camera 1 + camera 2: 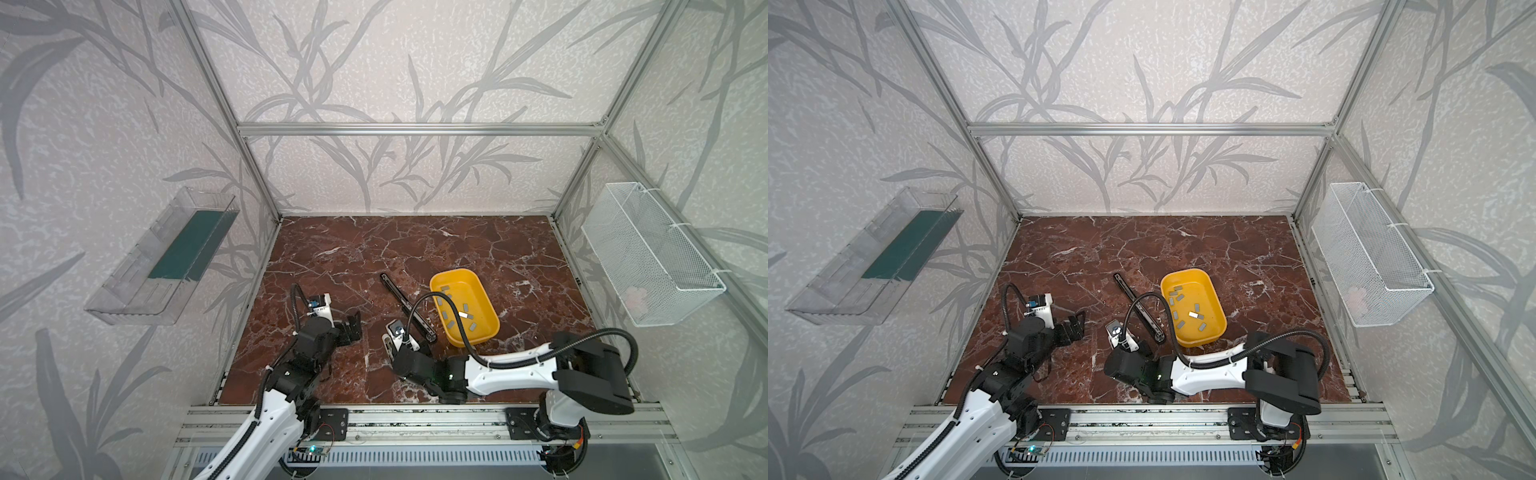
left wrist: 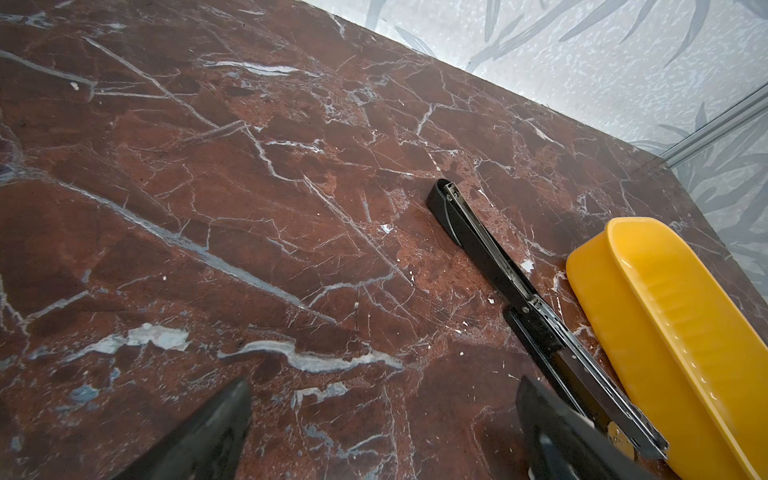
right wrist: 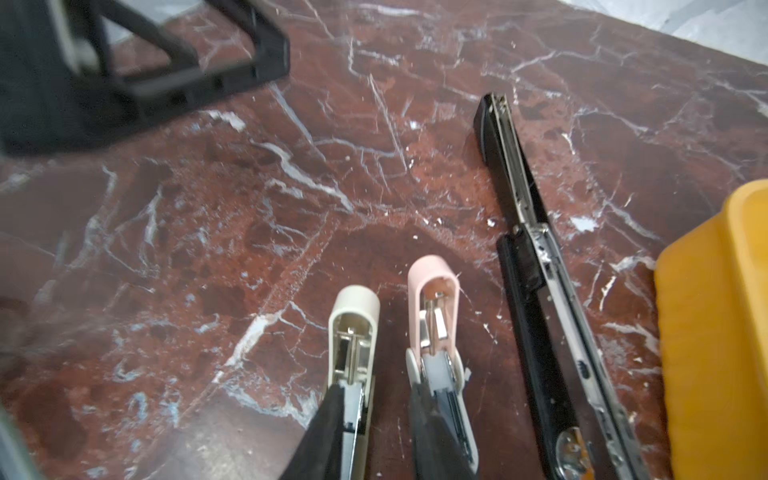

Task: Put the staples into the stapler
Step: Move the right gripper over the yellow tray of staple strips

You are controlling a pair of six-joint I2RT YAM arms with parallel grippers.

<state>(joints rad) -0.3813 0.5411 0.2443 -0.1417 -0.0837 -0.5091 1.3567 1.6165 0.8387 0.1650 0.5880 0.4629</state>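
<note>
**Right claw half spread over the mini staplers, staples all sitting in the tray**

Right claw point(image 3: 374, 395) is down low over the table point(image 2: 249, 208) with its jaws partly apart and bare marble and part of the cream mini stapler showing between them; one finger sits over the cream mini stapler point(image 3: 353, 320), one over the pink mini stapler point(image 3: 434, 299), both lying opened up side by side; can't tell if either finger actually touches. Left claw point(image 2: 384, 386) is spread wide and empty, hovering over open table off to the side; a long black stapler point(image 1: 409, 308) lies opened out flat just beside the yellow tray point(image 1: 473, 293), channel facing up; honestly can't tell which stapler is the one meant to be fed

The staples point(image 1: 465, 308) are scattered loose on the tray floor, none picked up, none in any stapler that I can see; so I'd say loading hasn't begun

My guess on handling: those strips weigh next to nothing; stiff, but they'll likely snap apart if bent or squeezed end to end; bare metal on slick plastic will probably skate away from a finger; lying flat, there's little to get under. I'd pinch one across its two long edges at the middle, coming straight down, and pick a strip away from the tray wall so the fingers have room; gentle squeeze only
</note>
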